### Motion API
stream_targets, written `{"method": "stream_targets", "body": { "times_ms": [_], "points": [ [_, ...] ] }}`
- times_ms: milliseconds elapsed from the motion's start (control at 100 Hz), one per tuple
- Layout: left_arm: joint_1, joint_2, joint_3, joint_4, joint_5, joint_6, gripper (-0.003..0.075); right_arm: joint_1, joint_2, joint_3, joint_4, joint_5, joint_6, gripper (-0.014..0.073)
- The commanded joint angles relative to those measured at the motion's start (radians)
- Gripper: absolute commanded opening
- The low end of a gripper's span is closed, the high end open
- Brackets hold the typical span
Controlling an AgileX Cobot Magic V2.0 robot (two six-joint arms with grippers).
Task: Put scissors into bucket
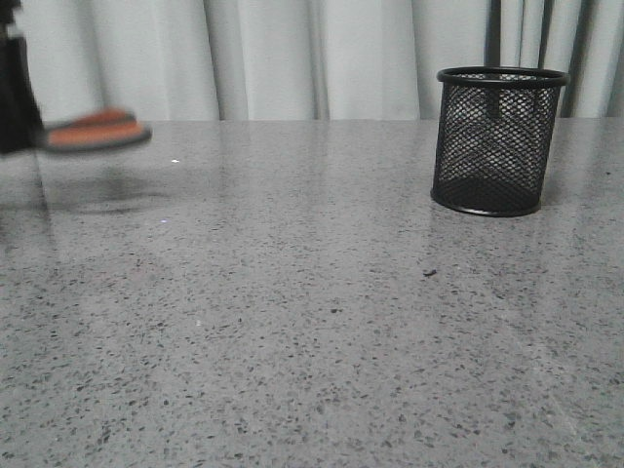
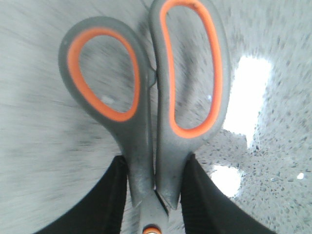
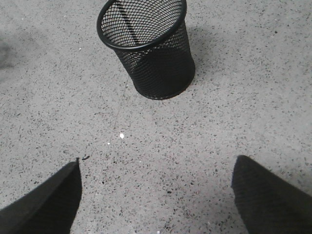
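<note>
Left wrist view shows the left claw point(image 2: 155, 195) clamped on the scissors point(image 2: 151, 112): its two black fingers point(image 2: 114, 200) press either side of the grey handle shanks, just above the pivot. The orange-lined loops point away from the claw and lie side by side, closed together. The blades are hidden behind the claw. Below them the speckled bench point(image 2: 39, 146) looks streaked with blur, with bright glare patches to one side.

From the front, the scissors' handles point(image 1: 95, 132) stick out sideways at the far left edge, held clear above the bench point(image 1: 312, 322), with a faint shadow beneath them. A dark part of the left arm shows at the frame's edge.

Right wrist view has the right claw point(image 3: 156, 190) spread wide apart, gripping nothing, its fingers point(image 3: 48, 200) over bare bench. The bucket point(image 3: 146, 48) stands upright beyond it. In the front view the bucket point(image 1: 499, 141) sits on the far right of the bench, well apart from the scissors. A pale curtain point(image 1: 292, 58) hangs behind.
</note>
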Motion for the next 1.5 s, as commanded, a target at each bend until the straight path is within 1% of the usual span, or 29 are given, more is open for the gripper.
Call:
{"method": "stream_targets", "body": {
  "times_ms": [0, 100, 170, 360, 430, 550, 620, 760, 900, 1120, 1350, 1420, 1490],
  "points": [
    [-0.035, -0.114, -0.073, -0.034, 0.042, -0.031, -0.0010, 0.004, 0.006, -0.035, 0.056, -0.055, -0.017, 0.0568],
    [-0.084, -0.180, -0.109, -0.032, 0.042, -0.070, -0.0010, 0.004, 0.006, -0.035, 0.182, -0.066, -0.094, 0.0568],
    [-0.125, -0.221, -0.124, -0.026, 0.042, -0.104, -0.0011, 0.004, 0.008, -0.037, 0.317, -0.074, -0.177, 0.0568],
    [-0.249, -0.298, -0.161, -0.026, 0.042, -0.188, -0.0011, 0.004, 0.043, -0.047, 0.765, -0.059, -0.436, 0.0568],
    [-0.299, -0.314, -0.170, -0.026, 0.042, -0.214, -0.0011, 0.004, 0.070, -0.073, 0.883, -0.030, -0.509, 0.0568],
    [-0.395, -0.324, -0.181, -0.012, 0.035, -0.264, -0.0011, 0.004, 0.132, -0.141, 1.021, 0.044, -0.591, 0.0568],
    [-0.449, -0.326, -0.188, 0.009, 0.025, -0.288, -0.0013, 0.004, 0.180, -0.190, 1.048, 0.088, -0.604, 0.0568],
    [-0.546, -0.326, -0.188, 0.064, -0.022, -0.328, -0.0013, 0.004, 0.278, -0.290, 1.049, 0.167, -0.606, 0.0568],
    [-0.610, -0.326, -0.188, 0.110, -0.074, -0.371, -0.0013, 0.004, 0.363, -0.364, 1.051, 0.234, -0.610, 0.0568],
    [-0.626, -0.326, -0.188, 0.112, -0.120, -0.395, -0.0013, 0.011, 0.455, -0.427, 1.079, 0.329, -0.612, 0.0568],
    [-0.626, -0.324, -0.188, 0.115, -0.138, -0.421, -0.0013, 0.109, 0.507, -0.471, 1.081, 0.314, -0.639, 0.0566],
    [-0.626, -0.324, -0.188, 0.117, -0.138, -0.421, -0.0013, 0.133, 0.514, -0.475, 1.081, 0.287, -0.639, 0.0515],
    [-0.626, -0.324, -0.188, 0.119, -0.138, -0.421, -0.0013, 0.143, 0.516, -0.475, 1.081, 0.276, -0.639, 0.0407]
  ]
}}
